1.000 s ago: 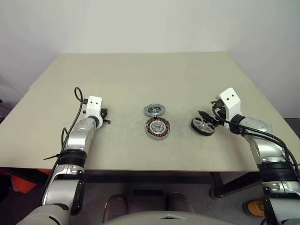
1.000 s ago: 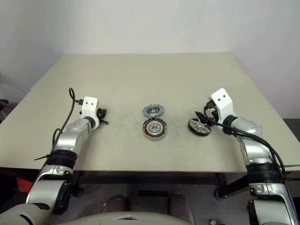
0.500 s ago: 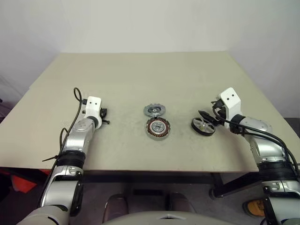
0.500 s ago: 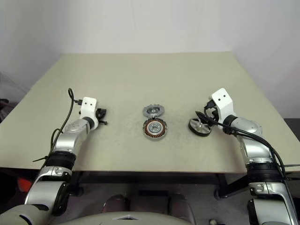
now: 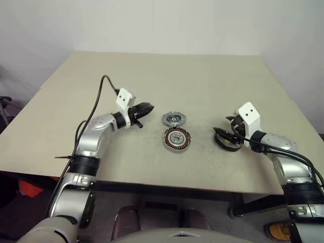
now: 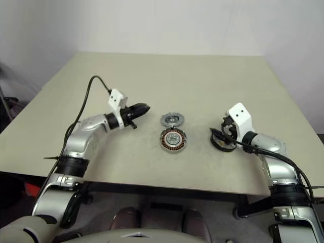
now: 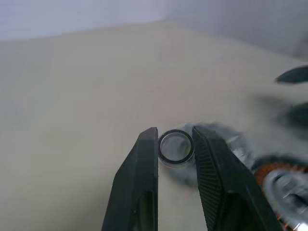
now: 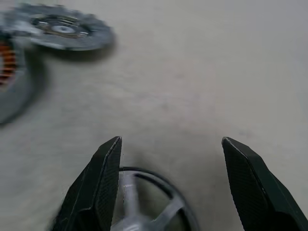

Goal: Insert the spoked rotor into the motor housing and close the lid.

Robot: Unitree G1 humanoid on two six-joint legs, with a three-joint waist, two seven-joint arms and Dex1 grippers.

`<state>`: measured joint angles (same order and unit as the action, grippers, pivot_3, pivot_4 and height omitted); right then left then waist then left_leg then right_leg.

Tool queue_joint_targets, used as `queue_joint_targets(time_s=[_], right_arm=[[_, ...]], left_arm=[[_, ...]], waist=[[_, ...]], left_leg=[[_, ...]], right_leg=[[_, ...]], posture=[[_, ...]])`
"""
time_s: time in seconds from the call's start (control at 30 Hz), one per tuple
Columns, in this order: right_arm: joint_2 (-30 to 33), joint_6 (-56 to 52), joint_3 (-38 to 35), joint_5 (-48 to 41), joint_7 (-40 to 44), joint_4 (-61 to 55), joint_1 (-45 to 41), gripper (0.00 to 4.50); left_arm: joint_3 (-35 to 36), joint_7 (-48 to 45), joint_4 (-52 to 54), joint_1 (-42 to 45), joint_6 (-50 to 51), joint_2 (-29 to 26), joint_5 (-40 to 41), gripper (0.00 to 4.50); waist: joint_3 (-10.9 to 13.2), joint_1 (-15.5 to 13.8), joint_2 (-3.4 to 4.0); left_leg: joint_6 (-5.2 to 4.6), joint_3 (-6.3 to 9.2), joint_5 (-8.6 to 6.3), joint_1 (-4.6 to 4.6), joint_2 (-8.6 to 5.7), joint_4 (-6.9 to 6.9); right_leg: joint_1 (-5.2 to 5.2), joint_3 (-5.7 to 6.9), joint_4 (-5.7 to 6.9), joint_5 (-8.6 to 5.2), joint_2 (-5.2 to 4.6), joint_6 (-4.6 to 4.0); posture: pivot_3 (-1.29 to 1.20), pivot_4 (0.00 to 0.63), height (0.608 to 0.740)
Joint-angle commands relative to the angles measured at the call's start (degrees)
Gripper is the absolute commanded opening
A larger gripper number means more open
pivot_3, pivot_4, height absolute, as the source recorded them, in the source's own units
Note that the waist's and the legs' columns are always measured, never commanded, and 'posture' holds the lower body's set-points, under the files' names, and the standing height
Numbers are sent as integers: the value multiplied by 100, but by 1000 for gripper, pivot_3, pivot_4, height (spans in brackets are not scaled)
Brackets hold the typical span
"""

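Beige tabletop (image 5: 152, 81) set against a plain white wall carries three parts of the assembly. At its centre sits the motor housing (image 5: 176, 138), cup side up with the copper windings exposed, so it appears ready to receive a part from above. Its lid (image 5: 174, 119) lies flat and swung open, joined to the housing's far rim, which leaves the cavity unobstructed.

Right gripper (image 5: 227, 135): jaws spread wide, one finger over the spoked rotor (image 5: 226, 142), the other out past its far side. The rotor lies on the table mostly under that one finger, well to the right of the housing. The wide spread suits the rotor's black rim; no firm pinch is evident, so the rotor reads as not yet lifted.

Left gripper (image 5: 143, 108): raised above the table, pointing roughly level toward the lid, just to the left of it. Its fingers (image 7: 144, 159) stand narrowly apart and hold a small black ring pinched between their tips. This placement probably serves to bring the ring to the housing or its lid.
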<state>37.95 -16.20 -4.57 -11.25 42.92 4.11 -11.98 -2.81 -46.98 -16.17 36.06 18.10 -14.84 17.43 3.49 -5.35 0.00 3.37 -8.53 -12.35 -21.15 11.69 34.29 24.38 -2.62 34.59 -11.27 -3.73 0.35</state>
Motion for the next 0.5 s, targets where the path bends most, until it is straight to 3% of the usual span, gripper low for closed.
queue_joint_targets(time_s=[0.03,0.5], right_arm=[[141,-39,-297,-177,52,-451,128,3733],[156,-338,-618,-305,-62,-1413,750,3733]], left_arm=[[-211,-359,-296,261,-143,162,8,709],[-802,-1226,-1265,777,-380,807,-196,709]], waist=[[0,-1,0],[1,-25,-1]], left_leg=[[0,-3,0,6,-1,0],[-15,-1,8,10,-12,-2]], right_leg=[[-4,-4,1,0,-1,0],[-10,-1,5,0,-16,2]], posture=[[0,0,740],[0,0,740]])
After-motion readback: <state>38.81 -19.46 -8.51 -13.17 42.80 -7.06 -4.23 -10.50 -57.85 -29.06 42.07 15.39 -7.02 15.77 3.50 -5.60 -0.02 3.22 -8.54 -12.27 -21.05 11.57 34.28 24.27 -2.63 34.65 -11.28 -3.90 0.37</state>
